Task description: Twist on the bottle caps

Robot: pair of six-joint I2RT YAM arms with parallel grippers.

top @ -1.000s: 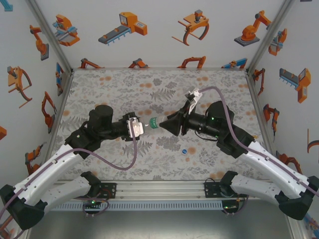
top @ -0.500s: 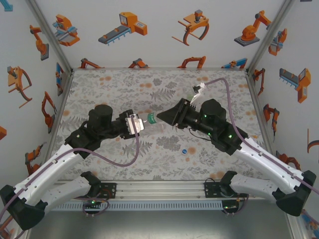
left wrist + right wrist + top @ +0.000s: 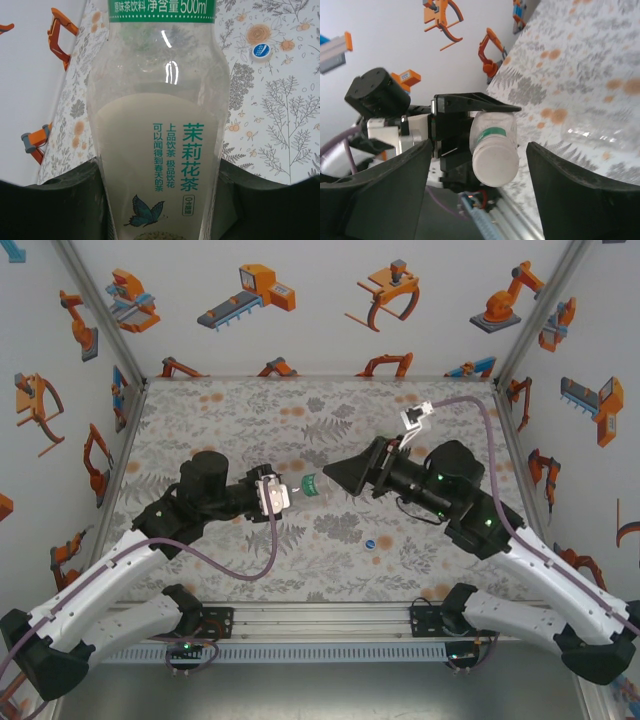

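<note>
One change: right jaws, wide, have backed off the seemingly capped bottle [image 3: 160, 130]; left jaws clamp it.

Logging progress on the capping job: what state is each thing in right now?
Left pincer: shut on the tea bottle.
Tea bottle: held level, white cap on its neck.
Right pincer: open, apart from the cap.
Blue cap: loose on the table.
Second bottle: lying on the table.

Floral-print table [image 3: 240, 410]; blue cap [image 3: 370, 542] lying on it (toward near edge, right of centre).
</note>
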